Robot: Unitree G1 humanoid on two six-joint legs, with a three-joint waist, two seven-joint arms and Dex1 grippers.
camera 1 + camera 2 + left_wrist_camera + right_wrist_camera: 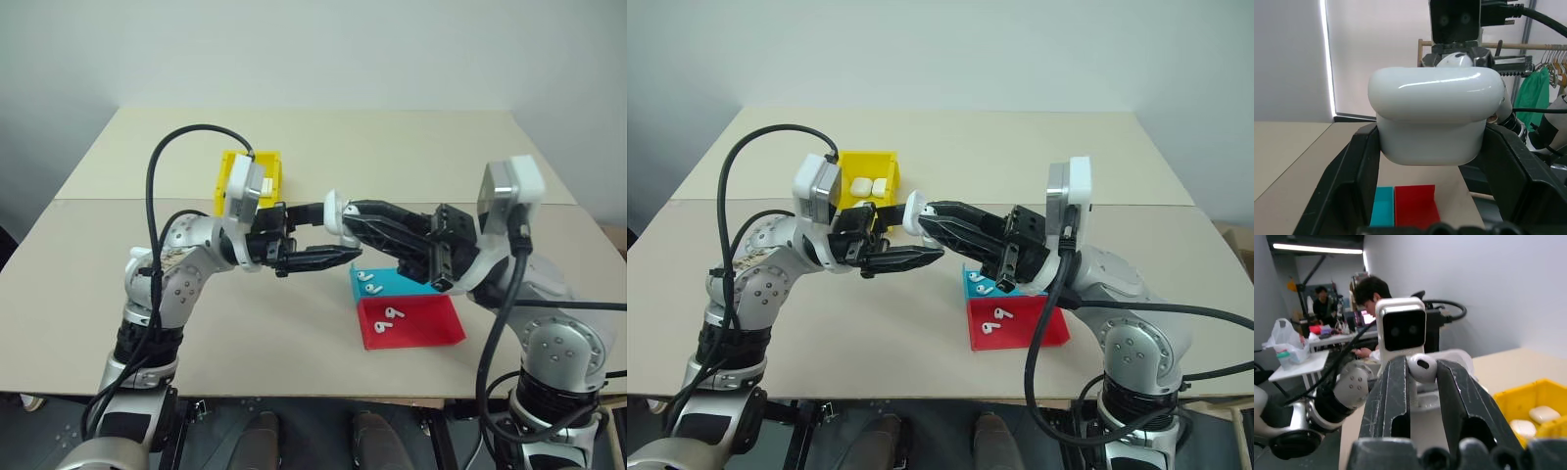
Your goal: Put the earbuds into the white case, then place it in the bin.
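White and glossy, a small rounded-corner plastic earbud case (1434, 117) is held above the middle of the beige table (411, 137), pinched between the two black fingers of the left gripper (318, 257). From the right, the right gripper (1422, 377) is brought up against it, its fingers pressed on a tiny white earbud (1421, 368) whose rounded head shows between the tips, just beside the case. A small bright yellow open-top plastic bin (872, 166) is seen behind the left arm, farther back on the table, with three more white cases (870, 185) lying inside. Nearer and to the right, a flat teal tray (392, 283) and a flat red tray (421, 328) are set touching each other, each bearing two loose earbuds (390, 315). People at desks are visible in the room behind.
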